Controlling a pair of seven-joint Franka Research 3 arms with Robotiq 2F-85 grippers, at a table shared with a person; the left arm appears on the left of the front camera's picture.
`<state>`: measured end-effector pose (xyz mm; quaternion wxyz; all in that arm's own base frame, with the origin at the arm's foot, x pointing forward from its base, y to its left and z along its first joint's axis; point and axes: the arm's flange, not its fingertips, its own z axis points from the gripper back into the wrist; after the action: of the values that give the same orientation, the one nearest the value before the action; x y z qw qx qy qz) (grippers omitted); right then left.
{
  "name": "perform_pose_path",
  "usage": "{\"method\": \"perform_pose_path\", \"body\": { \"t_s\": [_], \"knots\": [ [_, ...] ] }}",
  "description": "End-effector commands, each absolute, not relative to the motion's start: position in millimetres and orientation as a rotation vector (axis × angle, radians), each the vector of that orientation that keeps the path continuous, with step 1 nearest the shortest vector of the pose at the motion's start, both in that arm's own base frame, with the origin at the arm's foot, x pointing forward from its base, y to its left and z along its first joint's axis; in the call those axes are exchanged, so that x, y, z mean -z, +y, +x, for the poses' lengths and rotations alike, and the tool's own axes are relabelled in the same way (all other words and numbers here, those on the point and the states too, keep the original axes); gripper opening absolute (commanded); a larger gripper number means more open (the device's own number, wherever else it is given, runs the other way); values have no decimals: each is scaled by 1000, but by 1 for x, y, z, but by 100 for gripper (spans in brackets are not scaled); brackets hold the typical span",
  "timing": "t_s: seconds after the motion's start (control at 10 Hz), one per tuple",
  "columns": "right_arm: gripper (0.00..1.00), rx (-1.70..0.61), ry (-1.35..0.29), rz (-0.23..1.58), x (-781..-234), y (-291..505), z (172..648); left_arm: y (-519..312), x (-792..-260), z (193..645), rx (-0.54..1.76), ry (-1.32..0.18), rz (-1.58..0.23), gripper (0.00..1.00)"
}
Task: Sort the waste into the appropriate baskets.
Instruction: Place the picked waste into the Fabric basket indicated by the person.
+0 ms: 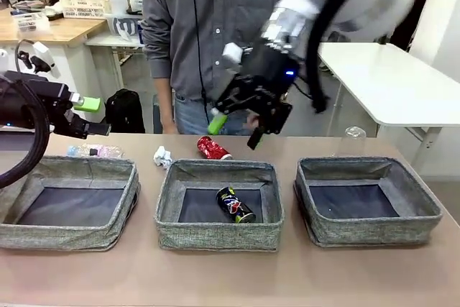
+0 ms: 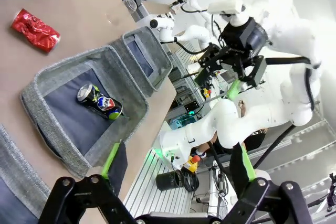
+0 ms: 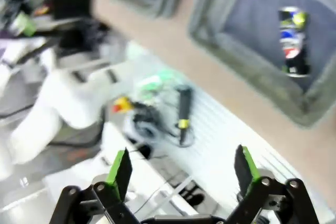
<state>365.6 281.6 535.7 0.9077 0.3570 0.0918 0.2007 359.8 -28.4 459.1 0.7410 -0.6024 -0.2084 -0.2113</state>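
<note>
Three grey woven baskets stand in a row: left (image 1: 29, 231), middle (image 1: 215, 235) and right (image 1: 374, 231). A crushed dark can (image 1: 236, 205) lies in the middle basket (image 2: 52, 77); it shows again as the dark can (image 2: 100, 102) and, blurred, as the dark can (image 3: 293, 40). Behind the baskets lie a crushed red can (image 1: 213, 148), crumpled white paper (image 1: 162, 156), a clear bottle (image 1: 93, 151) and a clear cup (image 1: 352, 138). My right gripper (image 1: 237, 131) hangs open and empty above the red can (image 2: 35, 30). Over the left basket's far edge, my left gripper (image 1: 97, 116) is open and empty.
A person in a grey shirt (image 1: 201, 34) stands at the table's far side, just behind my right gripper. A white table (image 1: 388, 84) stands at the back right. Bare tabletop (image 1: 215, 278) runs along the front of the baskets.
</note>
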Motion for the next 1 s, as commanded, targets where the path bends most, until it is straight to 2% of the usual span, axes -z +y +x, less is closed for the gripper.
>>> {"method": "perform_pose_path", "body": {
  "t_s": [0.0,0.1,0.2,0.3,0.4,0.9],
  "knots": [
    [100,-274,269,1095,-469,226,359,-32,-459,360,475,-487,-1340,100],
    [100,-105,215,1318,-448,207,359,-32,-459,360,475,-487,-1340,100],
    [100,18,-85,1638,-422,186,353,-32,-459,360,475,-487,-1340,100],
    [100,100,-155,1717,-404,180,349,-32,-459,360,475,-487,-1340,100],
    [100,-194,202,1204,-446,191,363,-32,-459,360,475,-487,-1340,100],
    [100,-194,202,1204,-446,191,363,-32,-459,360,475,-487,-1340,100]
  ]
}}
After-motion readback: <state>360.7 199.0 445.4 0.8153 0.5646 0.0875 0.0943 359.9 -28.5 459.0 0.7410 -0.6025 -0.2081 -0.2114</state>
